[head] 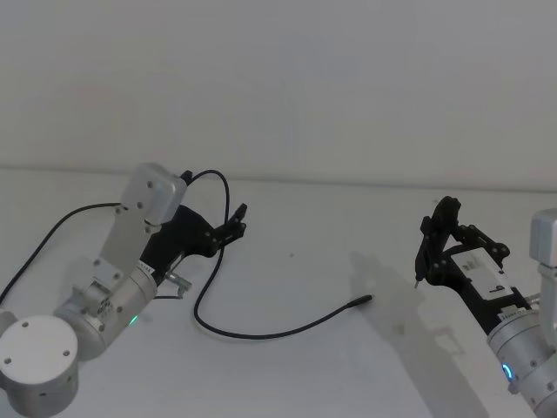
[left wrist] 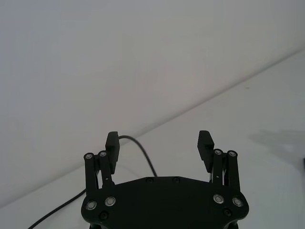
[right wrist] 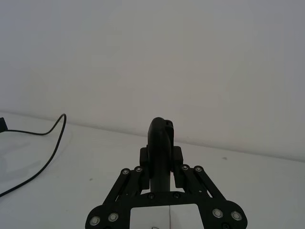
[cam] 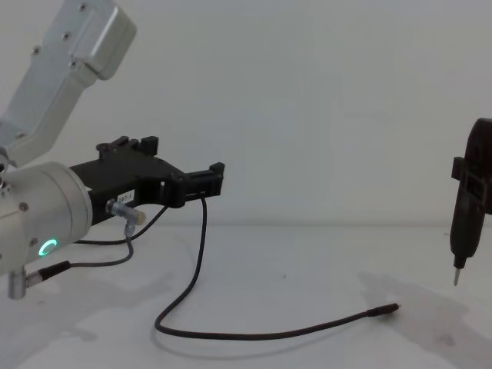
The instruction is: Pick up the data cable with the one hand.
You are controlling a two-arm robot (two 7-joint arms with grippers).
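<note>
Closest to the chest camera bulks the left arm's fat silver cylinder (cam: 31, 223), smooth metal with a green ring glowing in its side. A boxy silver link slants up above it. From this cylinder the left claw (cam: 215, 178) reaches level across the desk (cam: 307, 261), held above the surface and pointing toward the robot's right. It is black, angular and matte, built of bolted linkage bars, with a small white label on its flank. Seen from the left wrist, its two blocky fingers (left wrist: 206, 145) stand wide apart.

The data cable (cam: 254, 335) is a long, thin, black, pliant cord. It drops from just behind the left claw's tip and bends in a soft curve on the pale matte desk. From there it runs toward the robot's right, ending in a small cylindrical plug (cam: 384, 310) with a tiny metal tip, lying flat between the two arms. Whether the cord touches the claw cannot be told. A shorter grey wire (cam: 115, 257) with a silver cylindrical connector hangs under the left claw's base.

The right claw (head: 435, 235) hangs above the desk, well apart from the plug. Its linkage is drawn narrow, the pads pressed against a slim black stem (right wrist: 159, 138) with a rounded top. From the side the stem stands upright and ends in a thin pale point aimed down at the desk.
</note>
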